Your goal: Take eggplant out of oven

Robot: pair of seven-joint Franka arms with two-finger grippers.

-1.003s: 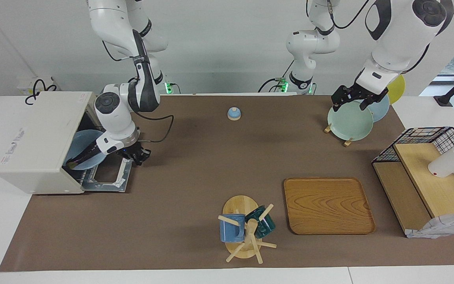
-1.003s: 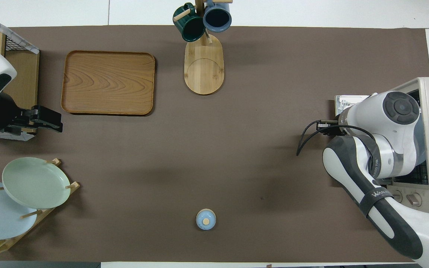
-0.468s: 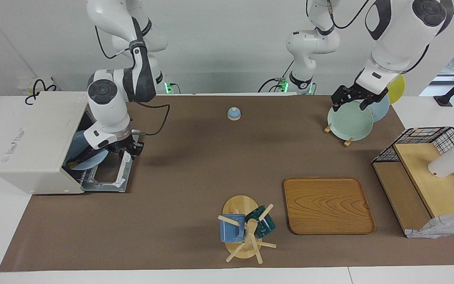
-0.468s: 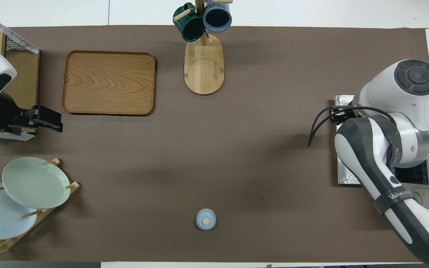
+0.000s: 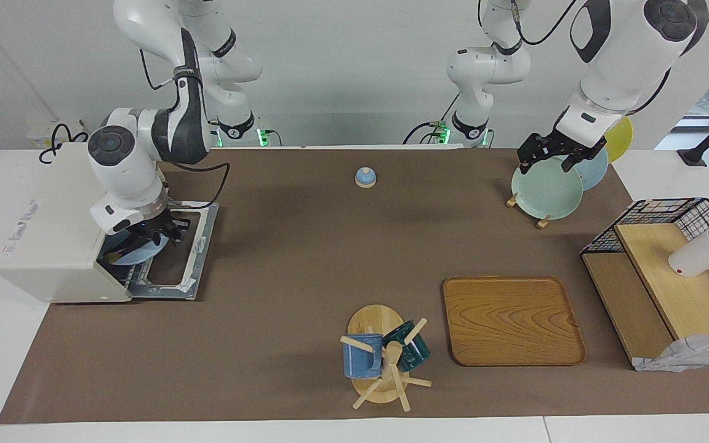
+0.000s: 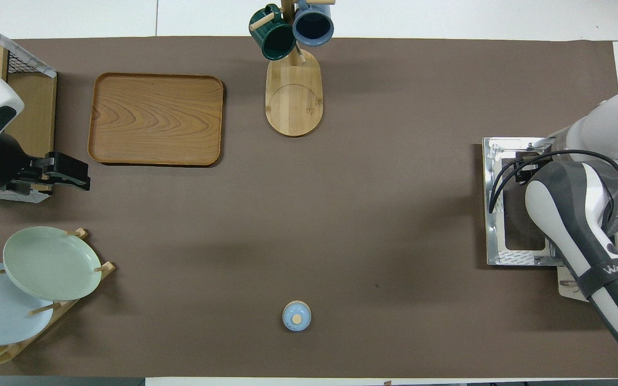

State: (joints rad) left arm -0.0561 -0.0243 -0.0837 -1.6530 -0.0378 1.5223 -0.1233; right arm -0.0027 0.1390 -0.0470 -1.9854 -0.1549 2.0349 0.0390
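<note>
The off-white oven [image 5: 53,209] stands at the right arm's end of the table, its door [image 5: 188,258] folded down flat. Inside its mouth a blue plate [image 5: 142,253] carries the dark eggplant [image 5: 117,250], of which only the end with the stem tip shows. My right gripper [image 5: 156,232] is at the oven's mouth, just over the plate and the eggplant's hidden end. In the overhead view the right arm covers the oven's inside; only the door [image 6: 494,203] shows. My left gripper [image 5: 548,159] waits open above the table between the plate rack and the wooden tray.
A plate rack [image 5: 546,187] with green, blue and yellow plates, a small blue bell [image 5: 365,177], a wooden tray [image 5: 512,320], a mug tree [image 5: 385,360] with two mugs, and a wire-and-wood shelf [image 5: 662,277] holding a white cup [image 5: 699,252].
My right arm has swung toward the oven; its gripper moved from above the open door's outer edge to the oven's mouth over the plate. The left arm has not moved.
</note>
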